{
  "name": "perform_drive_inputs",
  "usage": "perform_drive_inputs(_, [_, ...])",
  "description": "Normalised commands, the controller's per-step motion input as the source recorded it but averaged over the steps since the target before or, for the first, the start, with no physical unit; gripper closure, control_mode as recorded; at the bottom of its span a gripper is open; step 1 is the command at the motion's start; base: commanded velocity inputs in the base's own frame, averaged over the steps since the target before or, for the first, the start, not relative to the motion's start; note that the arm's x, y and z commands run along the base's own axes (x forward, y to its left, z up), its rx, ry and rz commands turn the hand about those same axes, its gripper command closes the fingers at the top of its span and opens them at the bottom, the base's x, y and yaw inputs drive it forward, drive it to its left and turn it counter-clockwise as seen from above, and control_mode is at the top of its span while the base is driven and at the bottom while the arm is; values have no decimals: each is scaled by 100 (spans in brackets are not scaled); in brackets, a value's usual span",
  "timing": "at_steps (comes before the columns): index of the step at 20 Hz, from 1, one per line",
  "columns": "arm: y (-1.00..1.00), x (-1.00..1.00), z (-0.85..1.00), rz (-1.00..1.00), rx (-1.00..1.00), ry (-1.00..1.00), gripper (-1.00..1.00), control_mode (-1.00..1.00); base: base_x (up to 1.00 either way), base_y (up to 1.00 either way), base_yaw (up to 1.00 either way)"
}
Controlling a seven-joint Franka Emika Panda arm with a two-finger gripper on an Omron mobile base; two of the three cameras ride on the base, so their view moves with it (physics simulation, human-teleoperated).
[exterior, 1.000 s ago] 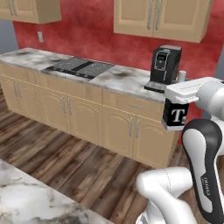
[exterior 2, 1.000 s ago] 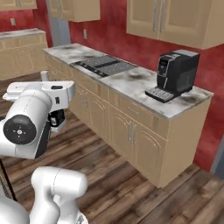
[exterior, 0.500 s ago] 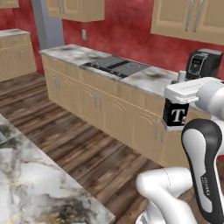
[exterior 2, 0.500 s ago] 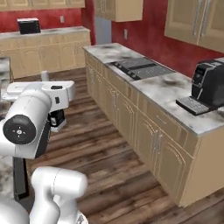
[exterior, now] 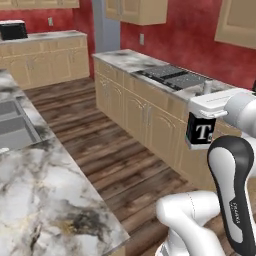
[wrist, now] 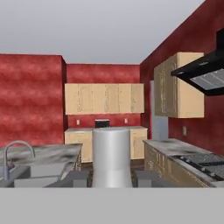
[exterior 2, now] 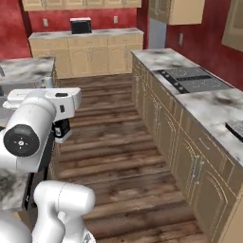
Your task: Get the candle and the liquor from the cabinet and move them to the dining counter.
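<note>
The liquor (exterior: 201, 133), a squat black bottle with a white "T", hangs upright in the air at the right, above the wooden floor. My gripper (exterior: 202, 124) is shut on it from the side. The right base view has the liquor (exterior 2: 61, 129) under the white hand, beside the counter edge. In the hand view its pale neck (wrist: 111, 157) stands between my dark fingertips (wrist: 78, 177). The marble dining counter (exterior: 45, 200) lies to the left of the bottle, with its inset sink (exterior: 12, 127). The candle is out of view.
A tan base-cabinet run with a black cooktop (exterior: 172, 76) lines the red wall on the right. Wooden floor (exterior 2: 123, 142) runs between it and the island. Wall cabinets (wrist: 105, 98) hang on the far wall, above a counter with a dark appliance (exterior 2: 80, 25).
The whole picture has shifted: the base has turned, the coffee machine has mostly left the views and the island with its sink has come in. The bottle stays in my grip.
</note>
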Motion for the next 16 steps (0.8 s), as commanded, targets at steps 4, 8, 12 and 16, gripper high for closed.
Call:
perform_drive_inputs(4, [0,0,0,0,0,0,100,100,-73,13,46])
perform_drive_inputs(8, [0,0,0,0,0,0,100,100,-81,22,43])
perform_drive_inputs(12, [0,0,0,0,0,0,100,100,-82,39,41])
perform_drive_inputs(16, [0,0,0,0,0,0,100,100,-73,36,44])
